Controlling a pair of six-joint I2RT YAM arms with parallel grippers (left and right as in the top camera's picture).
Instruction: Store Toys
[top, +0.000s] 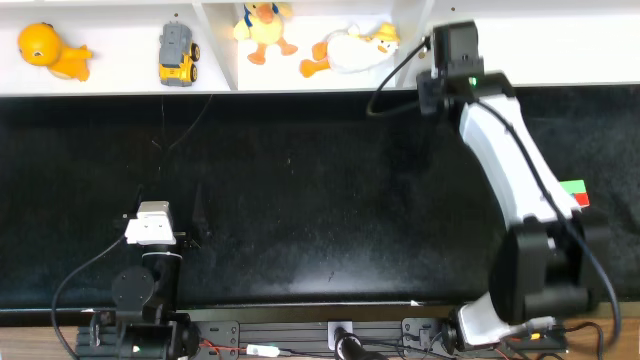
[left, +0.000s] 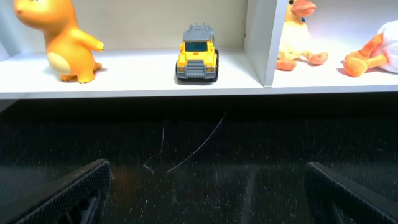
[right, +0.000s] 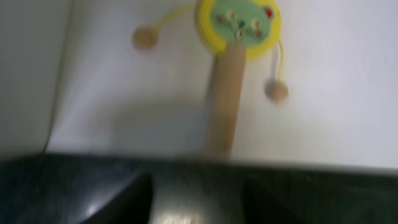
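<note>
A wooden-handled rattle drum with a green and yellow head and two bead strings lies on the white shelf. My right gripper is just in front of it, open and holding nothing. In the top view the right gripper is at the shelf's right compartment. The shelf also holds an orange figure, a yellow truck, a duck plush and a white goose plush. My left gripper sits low on the black mat near its base, open and empty.
Upright white dividers split the shelf into compartments. The black mat covers the table between the arms and the shelf. A small red and green object lies at the mat's right edge. A cable loops beside the right wrist.
</note>
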